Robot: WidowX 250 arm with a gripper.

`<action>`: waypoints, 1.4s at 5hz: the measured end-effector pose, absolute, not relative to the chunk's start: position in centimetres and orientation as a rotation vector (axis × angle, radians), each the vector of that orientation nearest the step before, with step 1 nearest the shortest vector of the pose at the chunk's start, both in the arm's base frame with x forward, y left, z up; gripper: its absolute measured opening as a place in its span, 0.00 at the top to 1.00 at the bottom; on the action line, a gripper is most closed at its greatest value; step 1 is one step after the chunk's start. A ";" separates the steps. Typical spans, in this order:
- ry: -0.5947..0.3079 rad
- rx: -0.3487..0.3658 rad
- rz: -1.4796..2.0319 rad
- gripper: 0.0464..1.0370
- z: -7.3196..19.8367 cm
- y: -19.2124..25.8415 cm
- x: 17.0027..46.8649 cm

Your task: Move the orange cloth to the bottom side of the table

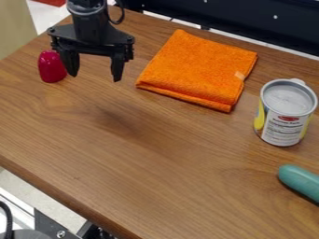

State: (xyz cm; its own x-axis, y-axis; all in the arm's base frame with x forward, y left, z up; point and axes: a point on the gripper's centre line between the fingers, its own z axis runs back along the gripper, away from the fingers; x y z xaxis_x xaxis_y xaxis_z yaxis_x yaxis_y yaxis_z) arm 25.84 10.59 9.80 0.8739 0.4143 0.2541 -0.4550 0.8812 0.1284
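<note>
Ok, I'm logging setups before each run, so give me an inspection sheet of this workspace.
Surface: brown wood-grain table; damage: nothing seen.
Job's things: orange cloth, folded, lying flat toward the far side.
Clutter: red object at left; upright can right of the cloth; teal object at lower right, cut off by the view's edge.
Gripper: open, nothing between its fingers.
Cables: black loop beside the arm; black cable at lower left.
Surroundings: dark panel behind.
</note>
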 end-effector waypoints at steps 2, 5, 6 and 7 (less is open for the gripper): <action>-0.152 0.156 0.645 0.04 8.7 9.7 26.5; -0.152 0.068 0.885 0.09 9.4 4.4 33.7; -0.193 0.068 0.941 0.35 9.4 2.8 36.2; -0.232 0.044 1.001 0.64 9.1 1.3 38.4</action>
